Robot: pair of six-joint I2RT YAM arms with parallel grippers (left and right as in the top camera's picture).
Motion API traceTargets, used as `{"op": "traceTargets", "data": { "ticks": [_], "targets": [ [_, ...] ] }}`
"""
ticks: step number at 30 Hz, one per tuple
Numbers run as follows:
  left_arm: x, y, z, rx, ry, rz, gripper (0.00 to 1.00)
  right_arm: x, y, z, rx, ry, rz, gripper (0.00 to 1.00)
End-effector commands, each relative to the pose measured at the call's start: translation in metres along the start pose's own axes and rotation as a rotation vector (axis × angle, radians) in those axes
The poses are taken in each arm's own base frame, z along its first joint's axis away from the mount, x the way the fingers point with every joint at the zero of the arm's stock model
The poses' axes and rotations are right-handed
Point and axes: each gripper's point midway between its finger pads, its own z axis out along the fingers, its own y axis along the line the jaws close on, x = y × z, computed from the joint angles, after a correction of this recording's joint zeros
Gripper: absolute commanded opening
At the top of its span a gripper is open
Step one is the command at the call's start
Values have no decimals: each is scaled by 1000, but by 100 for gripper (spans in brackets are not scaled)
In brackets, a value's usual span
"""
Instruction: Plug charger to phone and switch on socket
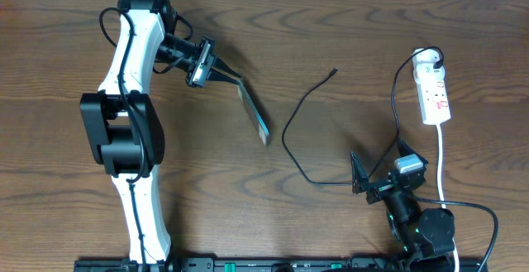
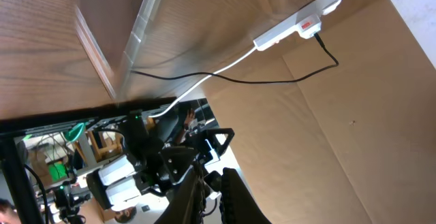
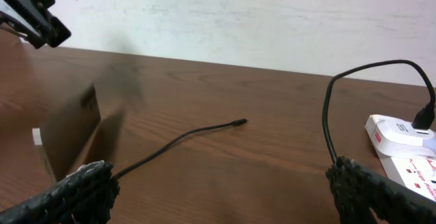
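Observation:
The phone (image 1: 254,115) stands tilted on one long edge at the table's middle. It shows as a grey edge in the left wrist view (image 2: 139,30) and as a blurred panel in the right wrist view (image 3: 68,132). My left gripper (image 1: 235,79) is at its far end with its fingers (image 2: 221,183) close together and nothing between them. They do not touch the phone. The charger cable (image 1: 289,123) lies loose, its tip (image 1: 333,72) (image 3: 238,122) free on the wood. Its other end is plugged into the socket (image 1: 435,94) (image 2: 296,28) (image 3: 402,139). My right gripper (image 1: 380,173) (image 3: 225,190) is open and empty.
The socket's white cord (image 1: 442,164) runs down the right side toward the front edge, past my right arm's base (image 1: 421,231). A loop of the charger cable (image 1: 331,183) lies just left of my right gripper. A pale wall (image 3: 238,13) stands beyond the table's far edge.

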Motion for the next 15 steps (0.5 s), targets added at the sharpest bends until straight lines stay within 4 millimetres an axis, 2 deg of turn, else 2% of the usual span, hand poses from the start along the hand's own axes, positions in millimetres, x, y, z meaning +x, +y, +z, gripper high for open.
{"op": "traceTargets", "data": {
  "ticks": [1,4,12,13,14,15],
  "targets": [
    [19,5,-8,-26,-5,-12,7,1,1,0,-1,1,-5,99],
    [7,21,-13,-111,-74,-39,7,1,1,0,-1,1,-5,99],
    [-12,41,-23,-218,-171,-36,8,1,1,0,-1,1,-5,99],
    [-16,46,-25,-250,-196,-32,12,1,1,0,-1,1,-5,99],
    [-20,51,-27,-282,-219,-31,28,1,1,0,-1,1,-5,99],
    [-24,56,-29,-317,-246,-21,40,1,1,0,-1,1,-5,99]
  ]
}}
